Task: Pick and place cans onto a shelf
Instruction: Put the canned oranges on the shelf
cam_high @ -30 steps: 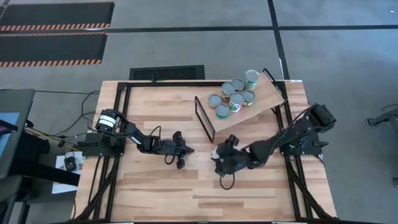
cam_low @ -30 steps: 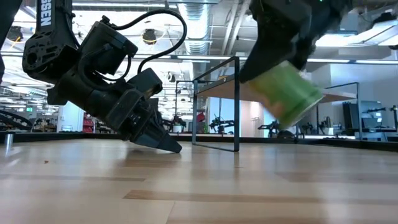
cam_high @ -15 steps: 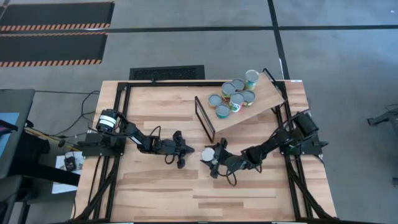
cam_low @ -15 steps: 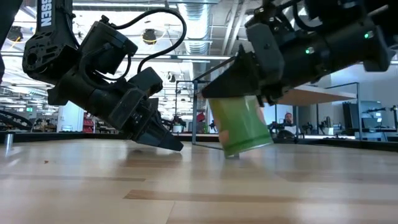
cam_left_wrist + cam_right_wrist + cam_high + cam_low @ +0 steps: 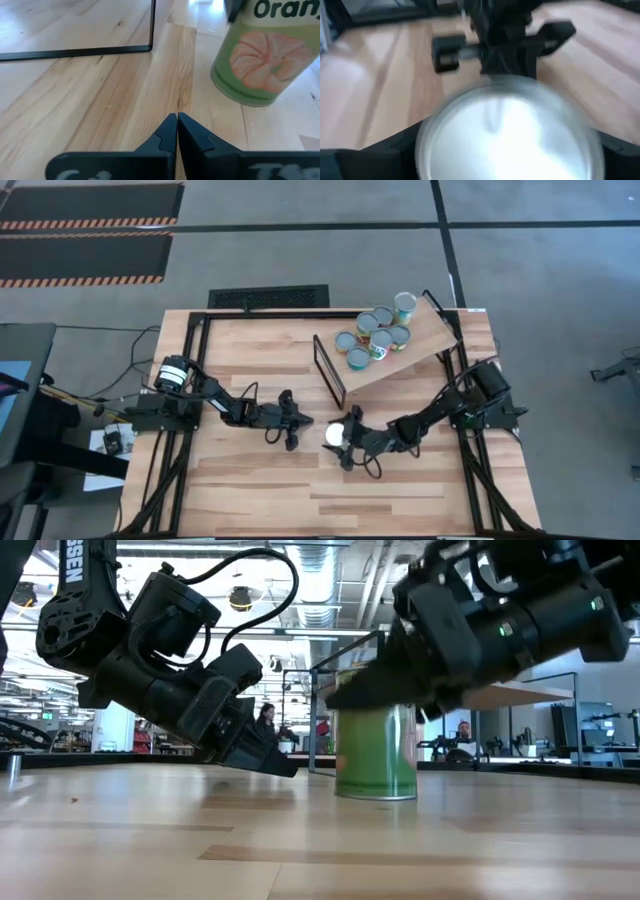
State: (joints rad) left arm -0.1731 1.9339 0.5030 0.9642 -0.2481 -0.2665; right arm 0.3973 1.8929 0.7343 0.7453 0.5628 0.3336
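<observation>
From above: right gripper (image 5: 341,438) grasps a green can (image 5: 334,434) mid-table, near the left gripper (image 5: 300,423); six cans (image 5: 376,333) sit on the shelf (image 5: 430,332).
Table level: can (image 5: 376,752) upright on the table (image 5: 300,850).
Left wrist: own fingers (image 5: 167,131) clenched together, empty.

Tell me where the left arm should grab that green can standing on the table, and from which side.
Grip the green can across its label wall, midway up, coming in level from the left pincer's side. It stands upright, its curved sides exposed there, while the right pincer sits over its top.
</observation>
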